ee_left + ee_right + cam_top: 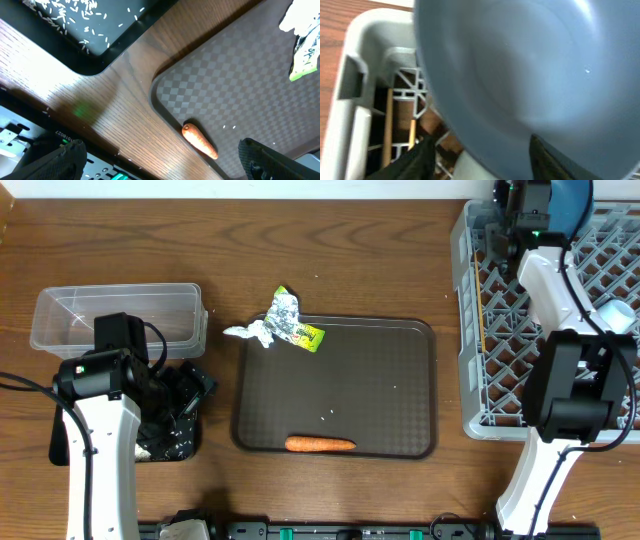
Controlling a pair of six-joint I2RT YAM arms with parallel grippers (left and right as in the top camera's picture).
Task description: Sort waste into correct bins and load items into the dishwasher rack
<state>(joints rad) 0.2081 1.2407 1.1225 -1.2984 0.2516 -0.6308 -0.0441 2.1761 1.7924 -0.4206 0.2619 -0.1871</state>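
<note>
Stretches the right arm [548,285] from the near edge of the table [400,260] across the dishwasher rack [468,330] to its far left corner. Sets the right gripper [480,145] at the large dark blue bowl [520,65] there, one finger inside the rim, the other outside. Cannot tell whether pressed onto it or just short. Bends the left arm [100,460] in from the near left, with the left gripper [160,147] raised above the table between black tray [117,30] and brown serving tray [380,380], jaws spread wide, nothing between them.

Works on brown wood grain, with a pale strip along the far edge. Has the rack at the right, the serving tray in the middle, the clear tub [70,320] at the left, behind the black tray. Shows a whitish-pink cup [622,315] in the rack, the carrot [320,444] by the serving tray's near rim, and foil [286,308], wrapper [306,335] and white paper [248,332] bunched at its far left corner.

Gives plainly from the left wrist alone: rice grains [55,12] scattered in the black tray, mostly covered overhead by the arm. Gives from the right wrist alone: two thin wooden chopsticks [387,125] down among the lattice beside the bowl.
</note>
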